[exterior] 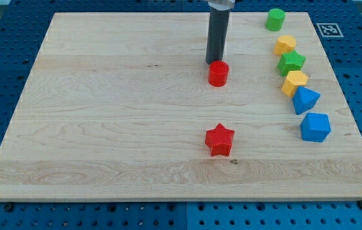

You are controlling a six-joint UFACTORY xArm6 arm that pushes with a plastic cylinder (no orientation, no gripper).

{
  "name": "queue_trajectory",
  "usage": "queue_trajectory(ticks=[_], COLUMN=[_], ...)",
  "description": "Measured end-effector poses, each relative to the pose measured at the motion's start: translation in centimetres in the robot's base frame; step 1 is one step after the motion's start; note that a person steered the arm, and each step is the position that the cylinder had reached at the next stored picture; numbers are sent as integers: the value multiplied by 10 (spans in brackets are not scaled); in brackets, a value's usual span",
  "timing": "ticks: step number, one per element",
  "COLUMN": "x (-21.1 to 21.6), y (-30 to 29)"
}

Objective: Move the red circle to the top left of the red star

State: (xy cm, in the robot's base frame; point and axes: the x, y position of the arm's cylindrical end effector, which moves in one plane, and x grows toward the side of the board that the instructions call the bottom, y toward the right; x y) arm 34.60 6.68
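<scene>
Surface: wooden board (pixel 104 128) on blue pegboard (pixel 2 64).
Red circle (pixel 218 74): upright, above red star (pixel 219 140).
My tip (pixel 214 62): bare rod, touching circle's top-left.

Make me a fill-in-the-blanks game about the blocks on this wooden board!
1. My tip touches the small red ____ block from the view's top.
2. The red star block lies toward the view's ____ from the red circle block.
3. The green cylinder block sits at the board's top ____ corner.

Missing words: circle; bottom; right
</scene>
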Motion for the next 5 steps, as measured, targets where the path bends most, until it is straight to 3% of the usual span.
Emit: queue_trajectory(ticks=[1, 5], x=[-5, 134], y=[11, -8])
